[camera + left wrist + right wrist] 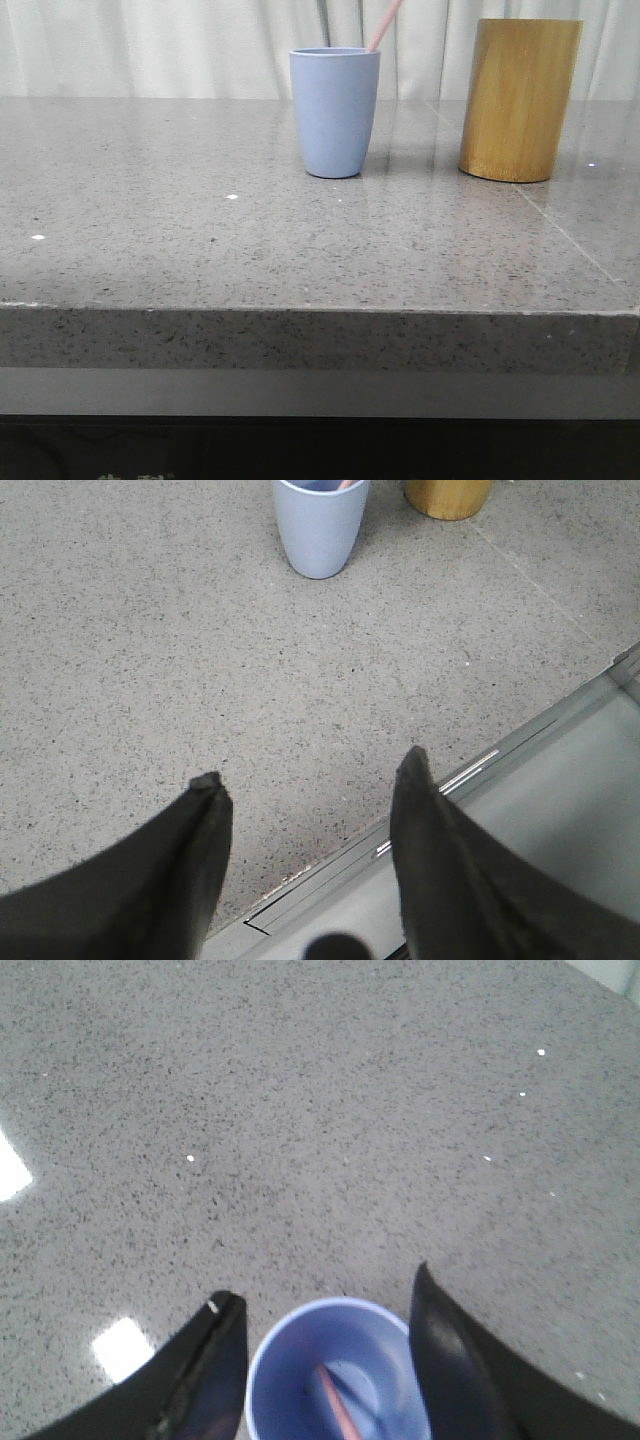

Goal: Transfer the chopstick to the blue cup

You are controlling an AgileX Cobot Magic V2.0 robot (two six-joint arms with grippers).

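Front view, table [200, 260]: grey speckled stone, bare on the near side of the cup; front edge nearest the camera.
Left gripper [310, 785]: left wrist view, fingers spread, nothing between them; hangs over the table's near edge, well apart from the cup and on its near side.
Cup [335, 112]: blue, upright on the table, mid-depth; also at [320, 525] and [340, 1375].
Chopstick [385, 24]: pink, in the cup, top leaning out over the rim toward the bamboo side; lower end rests on the cup floor near its centre [338, 1400].
Right gripper [325, 1305]: right wrist view, directly above the cup, fingers parted either side of the rim, holding nothing; chopstick looks let go.
Bamboo holder [520, 100]: just beside the cup, on the side the chopstick leans to, about level with it in depth.
Curtain [150, 45]: pale, behind the cup, farthest.
Step in hand: judged as retreat after the drop; task looks nearly complete.
How to do it well: lift straight up, keep fingers wide, clear the leaning chopstick top before any sideways move; brushing the rim could tip the light cup.
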